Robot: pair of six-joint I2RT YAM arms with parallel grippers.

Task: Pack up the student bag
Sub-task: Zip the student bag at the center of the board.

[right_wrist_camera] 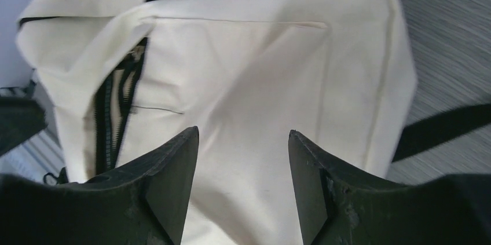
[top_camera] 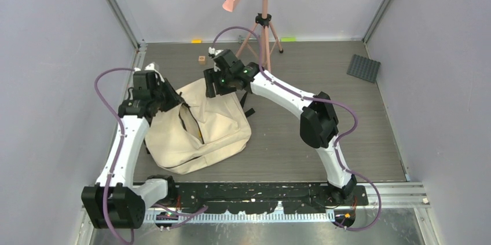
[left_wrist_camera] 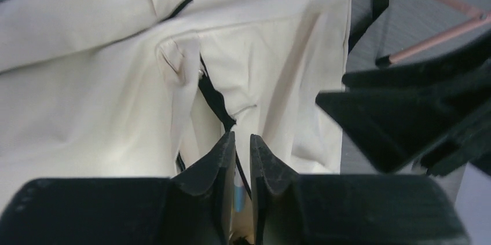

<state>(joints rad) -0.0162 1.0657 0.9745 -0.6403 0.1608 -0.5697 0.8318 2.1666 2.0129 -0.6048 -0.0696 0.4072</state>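
The student bag (top_camera: 197,132), a big cream canvas backpack, lies on the table left of centre with its black zip (top_camera: 186,119) partly open. My left gripper (top_camera: 172,100) is at the bag's upper left edge. In the left wrist view its jaws (left_wrist_camera: 242,138) stand only a narrow gap apart over the cream fabric (left_wrist_camera: 87,83), and a thin black cord (left_wrist_camera: 217,103) runs down into that gap. My right gripper (top_camera: 218,86) hangs over the bag's top corner. In the right wrist view it (right_wrist_camera: 243,132) is part open above plain fabric (right_wrist_camera: 249,59), with the zip (right_wrist_camera: 107,117) to its left.
A pink tripod (top_camera: 264,30) stands just behind the right gripper, and its legs (left_wrist_camera: 440,30) show in the left wrist view. A small wooden block (top_camera: 201,59) lies behind the bag. A dark studded plate (top_camera: 363,68) sits at the back right. A black strap (right_wrist_camera: 440,129) trails off the bag.
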